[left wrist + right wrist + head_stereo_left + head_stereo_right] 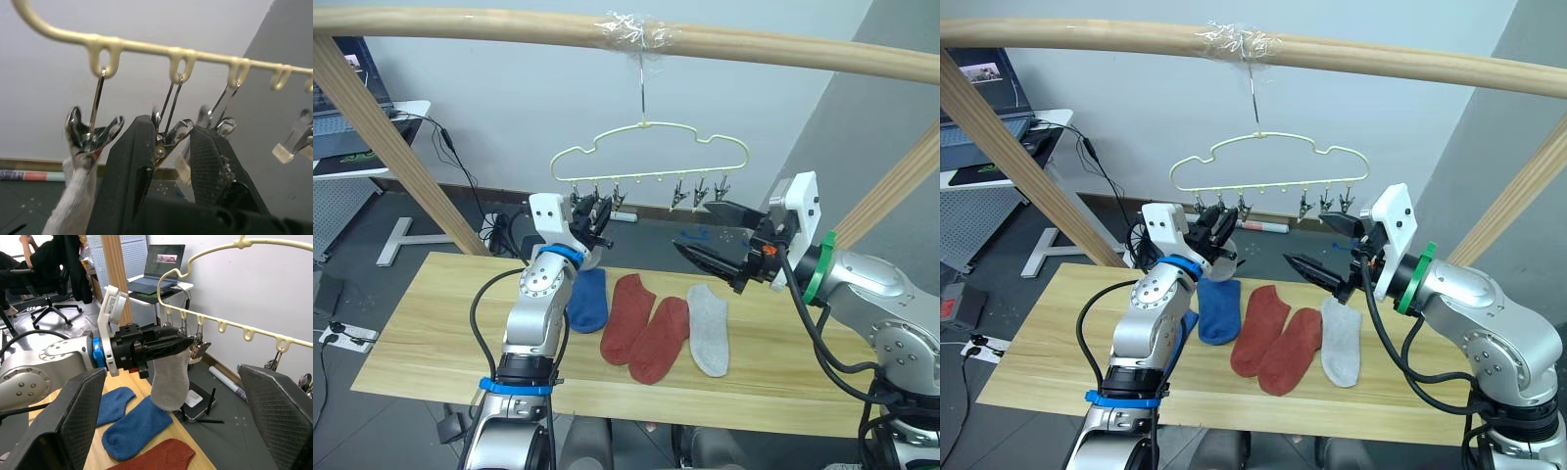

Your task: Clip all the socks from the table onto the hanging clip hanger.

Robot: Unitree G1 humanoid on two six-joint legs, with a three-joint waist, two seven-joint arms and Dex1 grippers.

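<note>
Clip hanger (651,154) hangs by its hook from the wooden pole (509,27) above the table (421,338), bar running left-right, clips pointing down. Left gripper (594,219) is raised at the left-end clips, fingers parted around a clip (166,134). Right gripper (710,235) hovers mid-air, jaws wide open, empty.

On the table, lying lengthwise front-to-back: blue sock (588,299), two rust-red socks (644,323), grey sock (709,328). The right wrist view adds a grey sock hanging (169,382) long axis vertical from a left-end clip, and a second blue sock (113,402).
</note>
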